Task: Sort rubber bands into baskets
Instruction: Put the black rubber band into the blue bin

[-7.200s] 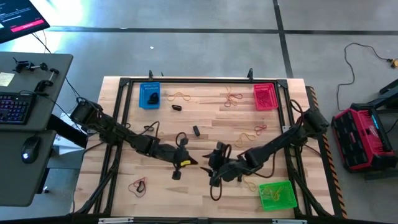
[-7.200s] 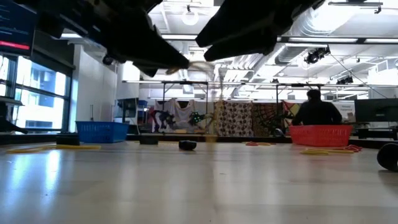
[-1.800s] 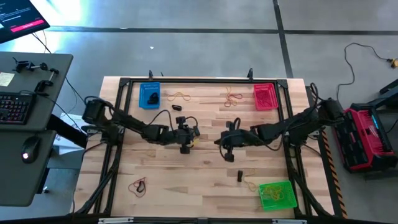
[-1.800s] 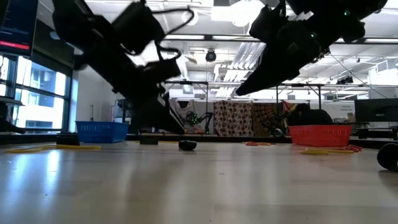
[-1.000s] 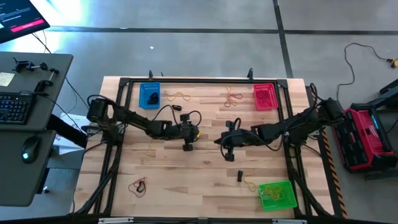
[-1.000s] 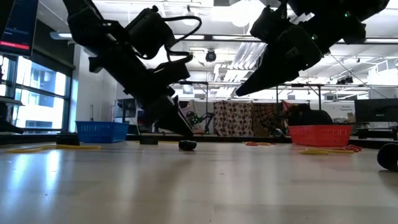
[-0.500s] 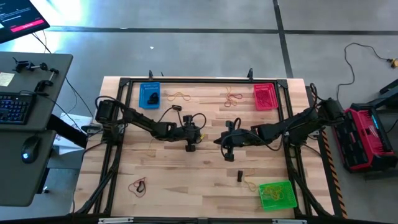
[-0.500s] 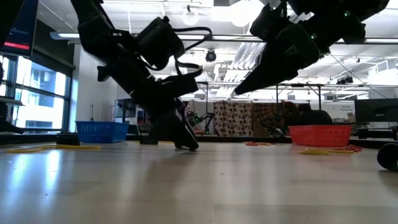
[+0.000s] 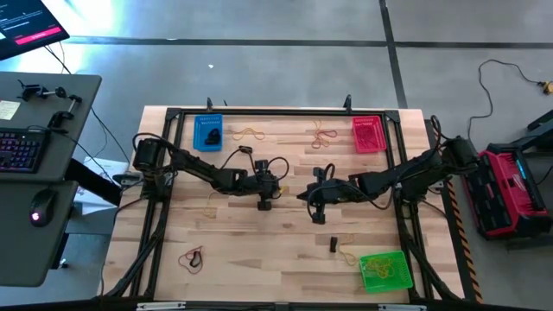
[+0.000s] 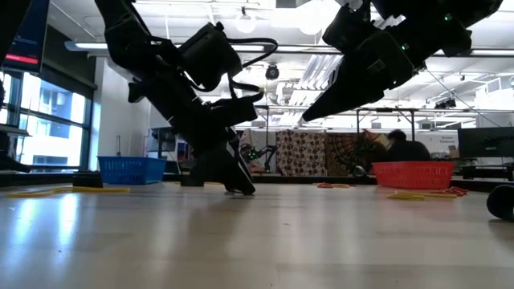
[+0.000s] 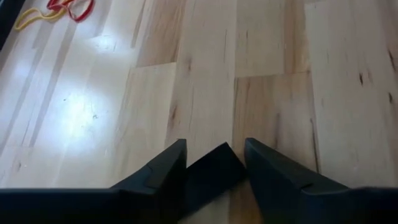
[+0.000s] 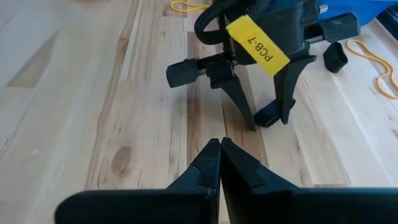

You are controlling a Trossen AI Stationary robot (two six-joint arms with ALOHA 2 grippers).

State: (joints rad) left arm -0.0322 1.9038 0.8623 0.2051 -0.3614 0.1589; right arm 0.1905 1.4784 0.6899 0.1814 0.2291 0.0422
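Note:
A small black block lies on the wooden table near its middle, between the fingers of my left gripper (image 9: 266,204), which slants down onto it. The right wrist view shows that gripper (image 12: 267,118) from the front with the block (image 12: 271,114) between its fingertips. My right gripper (image 9: 316,216) hangs shut a little to the right, above the table, touching nothing. The blue basket (image 9: 208,134) stands at the far left, the red basket (image 9: 368,134) at the far right and the green basket (image 9: 385,270) at the near right. My left gripper has the black block between its two fingers (image 11: 163,171), which meet it on either side. The fingers slant down from the table's left. The block lies on the table under them.
Loose bands lie about: yellow ones (image 9: 251,133) by the blue basket, a red and yellow tangle (image 9: 324,135) by the red basket, a red one (image 9: 191,257) at the near left, a yellow one and a black block by the green basket.
My left gripper has gone down and toward the table's far edge, and its fingertips have come to the table around the black block. The block has stayed where it lay. My right gripper has moved toward the table's far edge.

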